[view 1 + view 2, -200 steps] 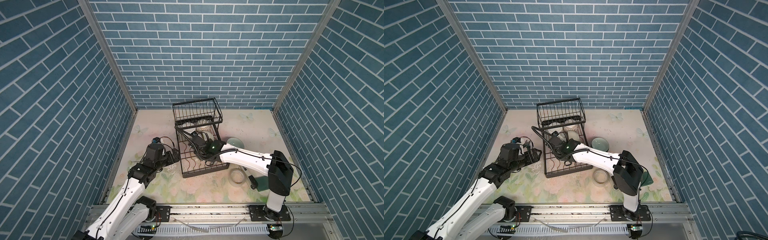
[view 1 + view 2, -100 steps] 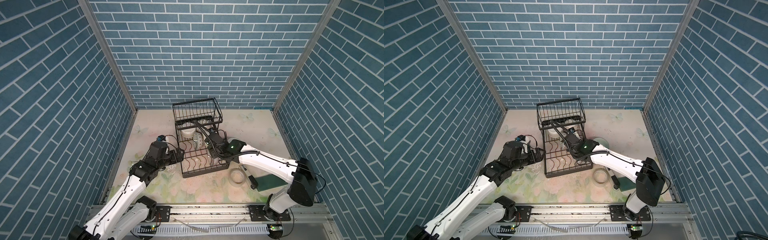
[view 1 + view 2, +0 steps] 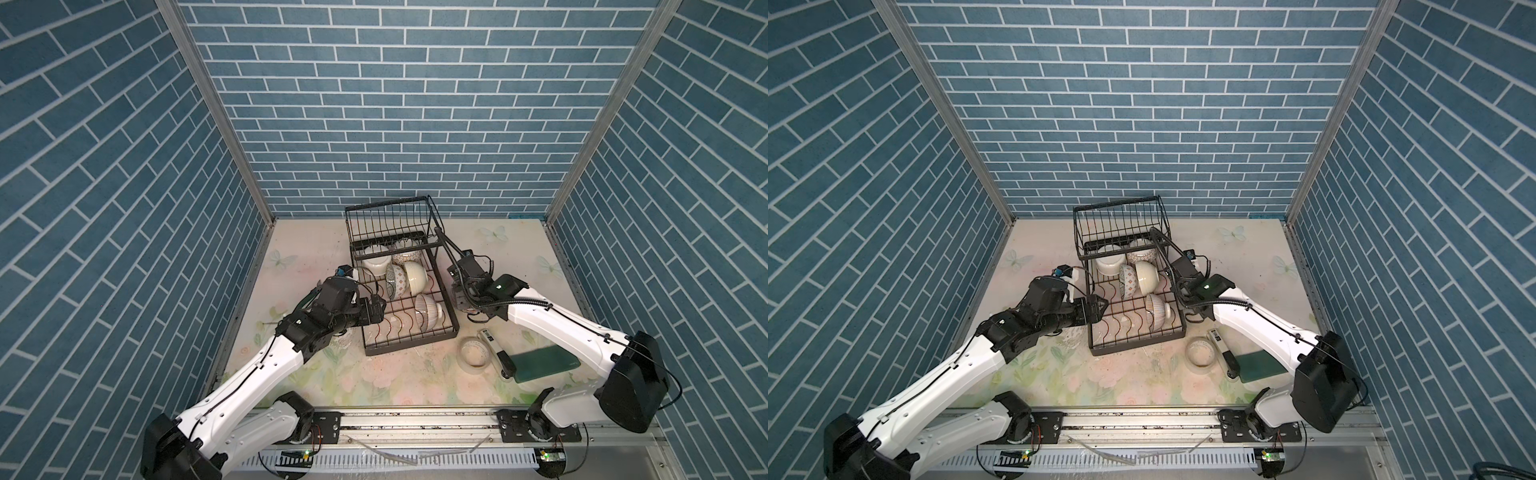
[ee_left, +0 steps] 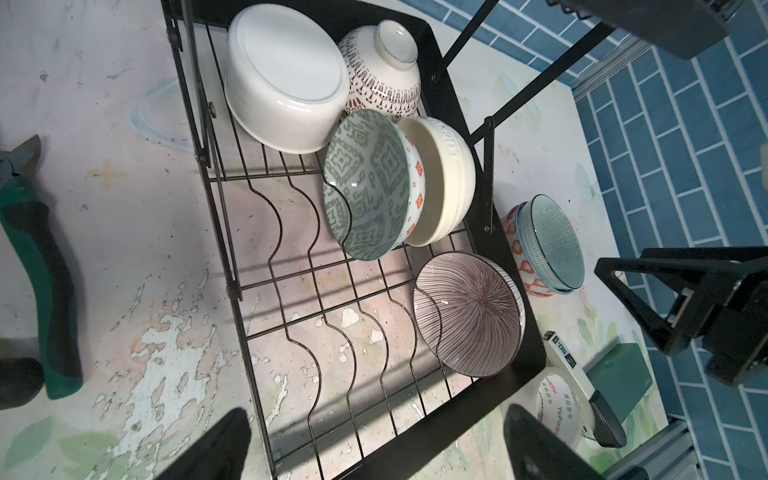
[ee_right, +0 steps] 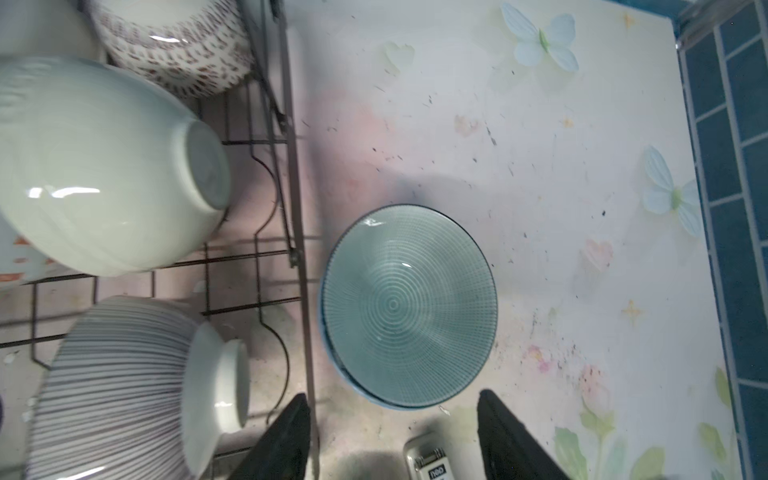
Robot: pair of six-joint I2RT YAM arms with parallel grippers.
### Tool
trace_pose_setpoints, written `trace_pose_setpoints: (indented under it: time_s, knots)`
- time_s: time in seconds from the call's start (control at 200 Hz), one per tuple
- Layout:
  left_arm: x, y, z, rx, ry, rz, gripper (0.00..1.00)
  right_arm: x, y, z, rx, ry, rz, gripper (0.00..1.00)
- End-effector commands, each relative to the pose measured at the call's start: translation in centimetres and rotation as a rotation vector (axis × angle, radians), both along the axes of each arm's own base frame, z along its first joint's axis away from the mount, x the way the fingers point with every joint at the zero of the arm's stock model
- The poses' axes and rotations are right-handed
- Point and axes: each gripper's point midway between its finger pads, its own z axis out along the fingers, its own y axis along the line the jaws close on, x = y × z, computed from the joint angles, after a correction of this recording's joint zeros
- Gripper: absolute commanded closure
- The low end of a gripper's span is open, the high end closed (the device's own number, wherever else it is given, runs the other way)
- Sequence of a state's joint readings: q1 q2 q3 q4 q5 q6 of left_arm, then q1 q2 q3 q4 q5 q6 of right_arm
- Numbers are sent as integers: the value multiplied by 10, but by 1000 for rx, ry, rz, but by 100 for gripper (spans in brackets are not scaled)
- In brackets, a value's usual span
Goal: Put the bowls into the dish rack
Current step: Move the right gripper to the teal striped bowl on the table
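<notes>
The black wire dish rack holds several bowls: white, brown-patterned, a green-inside one with orange marks, cream and brown-striped. On the table right of the rack, a pale blue-green bowl sits nested in an orange-patterned bowl. The right arm hides this pair in both top views. My right gripper hovers open and empty over that stack. My left gripper is wide open and empty at the rack's left front edge.
A translucent tape ring, a white-and-black tool and a green pad lie in front of the rack on the right. Green-handled pliers lie left of the rack. Blue brick walls enclose the table.
My right gripper has pulled out of the rack and swung right over the bowls on the table, its jaws a little narrower. The left gripper has edged toward the rack.
</notes>
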State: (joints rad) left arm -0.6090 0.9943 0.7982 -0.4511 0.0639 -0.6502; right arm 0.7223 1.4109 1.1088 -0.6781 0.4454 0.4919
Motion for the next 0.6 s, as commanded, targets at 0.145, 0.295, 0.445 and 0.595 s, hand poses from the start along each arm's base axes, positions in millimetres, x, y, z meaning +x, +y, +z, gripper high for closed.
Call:
trace_pose_setpoints:
  time_s: [0.145, 0.295, 0.445, 0.595]
  knots:
    - [4, -4, 3, 10, -22, -8, 3, -5, -50, -26, -13, 108, -132, 37]
    - [3, 3, -5, 42, -10, 12, 3, 1, -60, -40, 19, 149, -151, 38]
    - [2, 8, -14, 67, -1, 30, 1, 11, -62, -53, 77, 177, -157, 41]
    - [2, 11, -20, 82, 11, 37, 1, 24, -63, -64, 120, 198, -154, 45]
